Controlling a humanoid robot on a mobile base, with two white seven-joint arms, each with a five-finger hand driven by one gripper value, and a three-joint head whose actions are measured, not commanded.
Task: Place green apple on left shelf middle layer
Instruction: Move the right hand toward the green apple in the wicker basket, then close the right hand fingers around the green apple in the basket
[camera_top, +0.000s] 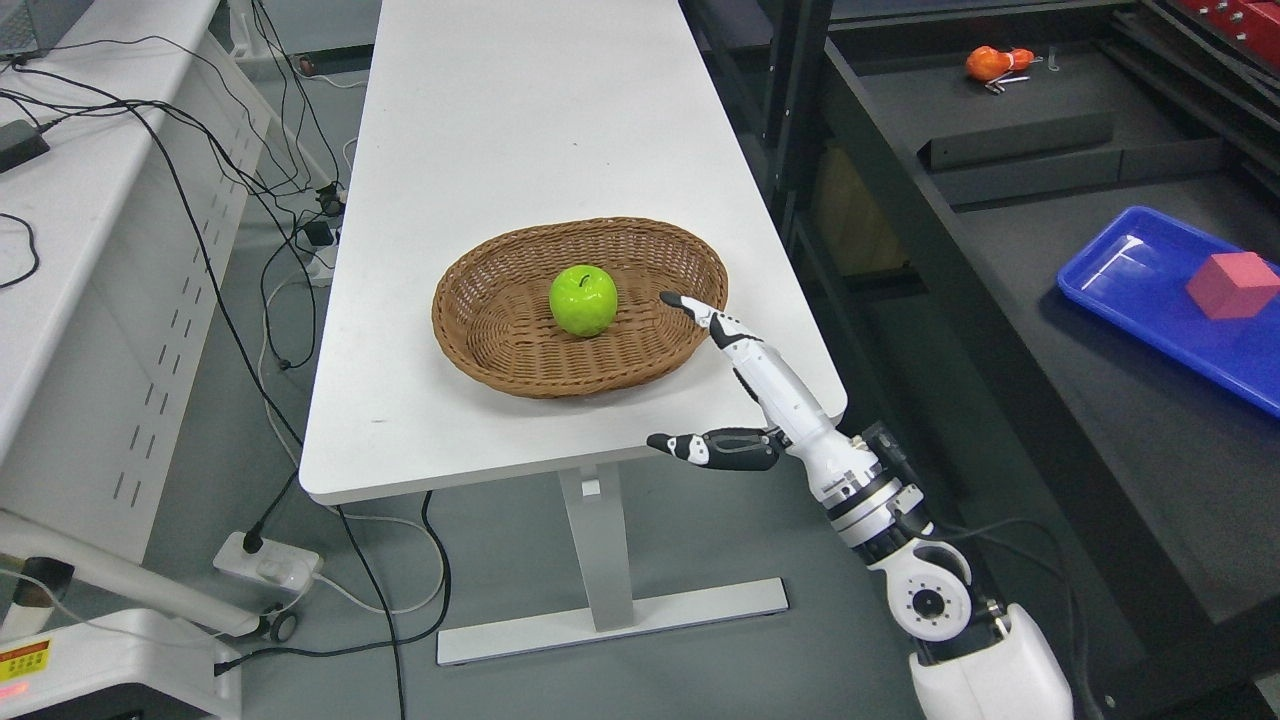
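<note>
A green apple (583, 299) sits in the middle of a brown wicker basket (480, 320) on a white table (520, 130). My right hand (672, 372) comes in from the lower right and hovers over the table's right front corner. Its fingers (700, 312) are stretched out straight toward the basket's right rim, a short way right of the apple. Its thumb sticks out to the left. The hand holds nothing. The left arm is out of view.
A dark shelf unit (1000, 300) stands to the right, with a blue tray (1130, 290) holding a red cube (1232, 285) and an orange object (998, 63) farther back. A white desk with cables (150, 200) and a power strip (268, 563) are on the left.
</note>
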